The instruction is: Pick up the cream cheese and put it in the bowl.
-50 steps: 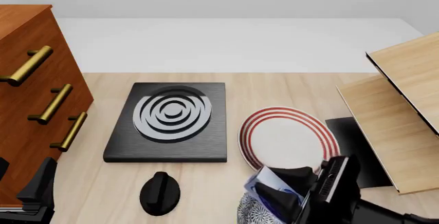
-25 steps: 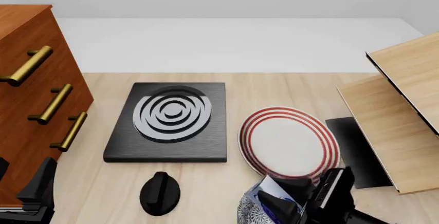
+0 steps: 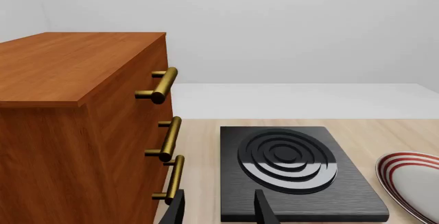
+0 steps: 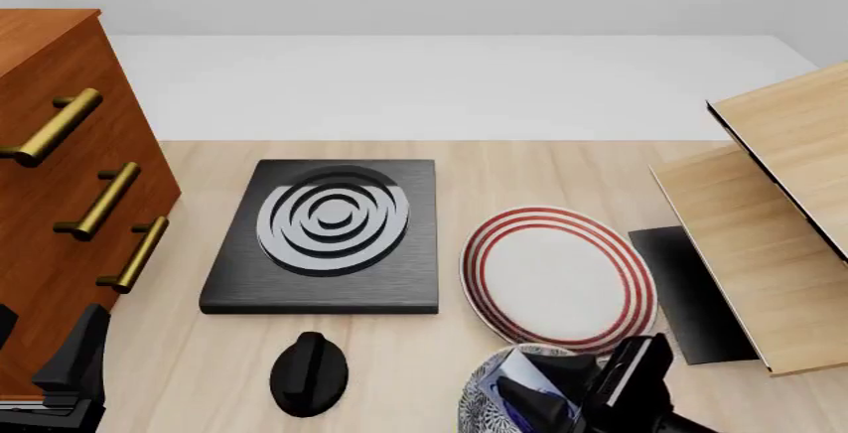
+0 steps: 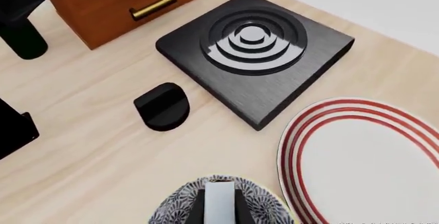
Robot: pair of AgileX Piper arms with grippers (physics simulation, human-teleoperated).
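The cream cheese (image 4: 514, 377), a small blue and white box, is held low over the speckled bowl (image 4: 478, 409) at the table's near edge. My right gripper (image 4: 533, 396) is shut on it; in the right wrist view the cream cheese (image 5: 219, 199) shows pale between the two fingers (image 5: 196, 212), with the bowl (image 5: 171, 207) right beneath. I cannot tell whether the box touches the bowl's inside. My left gripper (image 3: 219, 209) is open with nothing between its fingers, far off beside the wooden cabinet (image 4: 60, 165) at the near left.
A white plate with red rings (image 4: 557, 272) lies just beyond the bowl. A black burner slab (image 4: 329, 236) and a black knob (image 4: 309, 373) lie left of it. A wooden shelf unit (image 4: 776, 215) stands at the right.
My right gripper has come down and toward the near edge with the cream cheese, sinking lower over the bowl. The left arm has not moved.
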